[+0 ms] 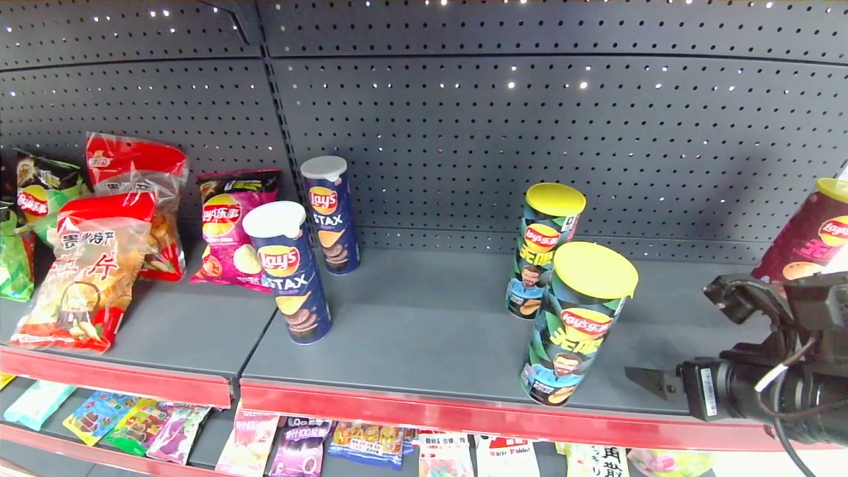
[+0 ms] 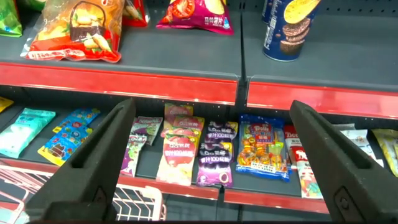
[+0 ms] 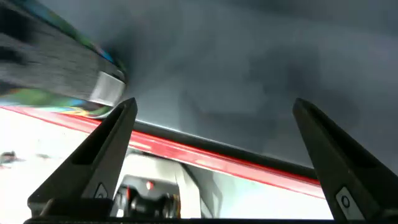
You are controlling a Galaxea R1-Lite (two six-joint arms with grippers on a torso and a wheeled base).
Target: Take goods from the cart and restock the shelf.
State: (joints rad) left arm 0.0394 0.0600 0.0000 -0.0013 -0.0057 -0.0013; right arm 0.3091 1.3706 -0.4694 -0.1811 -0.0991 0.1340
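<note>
Wears matte black on the right arm (image 1: pixel 748 391), a white barcode sticker (image 1: pixel 707 391), looped white and black cables (image 1: pixel 785 368), wedge-shaped fingers (image 3: pixel 93 168).

Dark grey perforated back panel (image 1: pixel 530 132), pinpoints of light through its holes.

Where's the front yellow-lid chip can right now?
Head view, right of centre: the front yellow-lid can stands upright on the shelf near its red front edge, just in front of the second yellow-lid can.
</note>
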